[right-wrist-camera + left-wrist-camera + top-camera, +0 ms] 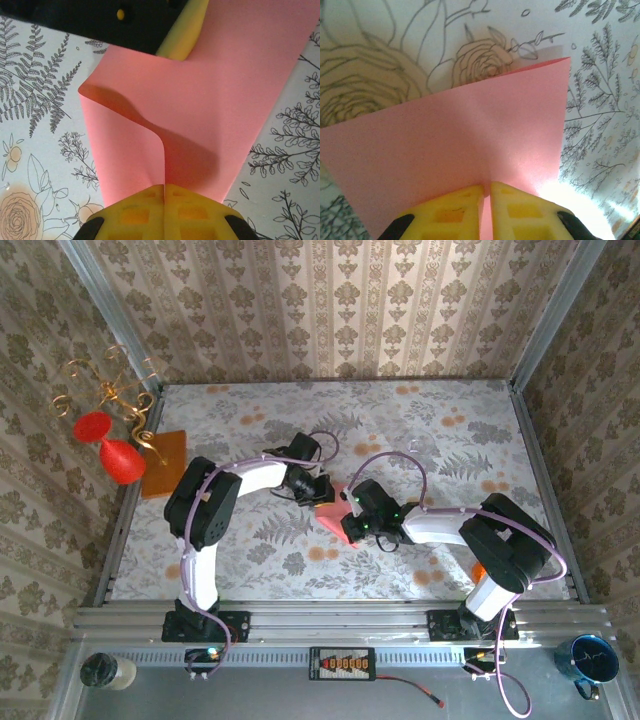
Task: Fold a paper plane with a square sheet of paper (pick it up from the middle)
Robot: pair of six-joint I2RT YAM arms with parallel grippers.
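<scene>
We see walls [330, 305] on three sides, beige leafy wallpaper. Table [450, 440] flowery all over (ferns, orange blooms). Shiny metal rail [340, 622] along near edge. Blue mug [592, 660] bottom right.

There are two hands, left hand [487, 192] and right hand [164, 191], one square sheet of paper [470, 140] between them, one orange sheet [170, 455] beyond the left hand, and one blue mug [590, 660].

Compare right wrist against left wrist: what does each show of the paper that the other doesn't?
Right wrist: the square sheet of paper buckles into a raised curl, with the left gripper pinching its far edge. Left wrist: the sheet looks flat, with a straight far edge and one sharp corner. Both: the camera's own yellow fingers shut on the sheet's near edge, over the floral tablecloth.
</scene>
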